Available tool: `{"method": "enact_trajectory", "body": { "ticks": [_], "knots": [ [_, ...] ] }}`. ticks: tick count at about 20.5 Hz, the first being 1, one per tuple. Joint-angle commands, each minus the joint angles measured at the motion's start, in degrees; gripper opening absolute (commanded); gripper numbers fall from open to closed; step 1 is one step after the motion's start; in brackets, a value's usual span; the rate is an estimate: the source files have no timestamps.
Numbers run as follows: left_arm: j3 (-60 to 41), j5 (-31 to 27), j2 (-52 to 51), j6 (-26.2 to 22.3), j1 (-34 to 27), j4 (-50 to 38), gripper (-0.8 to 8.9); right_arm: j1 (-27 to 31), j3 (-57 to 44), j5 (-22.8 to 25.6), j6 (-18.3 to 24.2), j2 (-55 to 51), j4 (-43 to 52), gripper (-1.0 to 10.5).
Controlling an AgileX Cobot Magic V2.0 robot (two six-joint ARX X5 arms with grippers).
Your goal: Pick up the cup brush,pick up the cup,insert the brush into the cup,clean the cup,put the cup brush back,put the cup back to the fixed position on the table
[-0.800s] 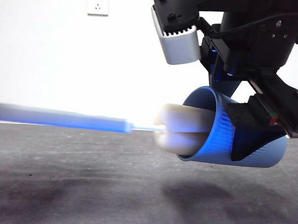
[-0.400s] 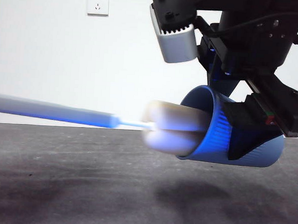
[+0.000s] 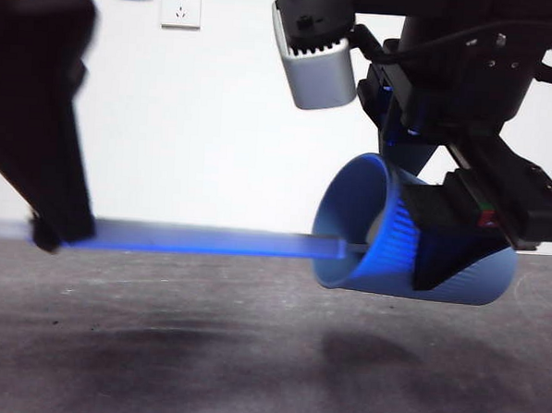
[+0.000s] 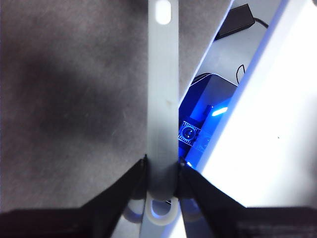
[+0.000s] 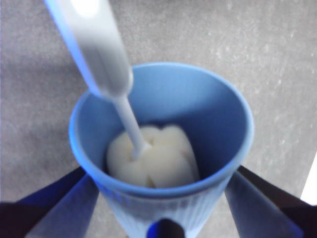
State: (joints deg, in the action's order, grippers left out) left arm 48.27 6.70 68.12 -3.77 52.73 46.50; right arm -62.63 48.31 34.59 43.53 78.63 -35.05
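Note:
The light-blue ribbed cup (image 3: 400,233) lies on its side in the air above the table (image 3: 250,353), mouth facing left. My right gripper (image 3: 459,248) is shut on it; the right wrist view shows the cup (image 5: 163,148) between the jaws. The cup brush handle (image 3: 200,239) runs level from the left into the cup. Its cream sponge head (image 5: 151,158) sits deep inside, near the base. My left gripper (image 3: 48,227) is shut on the handle; in the left wrist view the jaws (image 4: 162,173) clamp the grey handle (image 4: 163,94) near its looped end.
A white wall socket (image 3: 181,6) is on the back wall. A black box with a cable (image 4: 235,22) lies beyond the table edge in the left wrist view.
The brush has moved right, deeper into the cup; the sponge head, half outside before, is now fully inside. The left arm has come into the front view at the left.

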Motion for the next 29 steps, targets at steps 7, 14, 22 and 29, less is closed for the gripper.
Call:
{"method": "enact_trajectory", "body": {
  "ticks": [7,14,22,29],
  "knots": [
    [-0.2,0.5,0.2,0.8,0.1,0.3,-0.08,-0.2,0.1,-0.7,0.0,0.3,0.0,-0.2],
    [-0.2,-6.6,-7.4,2.1,0.1,11.5,-0.08,-0.2,0.1,-0.6,-0.6,0.3,-0.2,-0.2],
    [-0.2,-10.8,-19.8,4.4,0.0,25.9,-0.08,0.0,0.1,-0.6,-8.2,0.2,0.1,-0.2],
    [-0.2,-12.7,-26.9,10.5,0.0,26.8,-0.08,0.0,0.1,0.4,-19.1,-0.4,1.7,-0.2]
  ]
}}
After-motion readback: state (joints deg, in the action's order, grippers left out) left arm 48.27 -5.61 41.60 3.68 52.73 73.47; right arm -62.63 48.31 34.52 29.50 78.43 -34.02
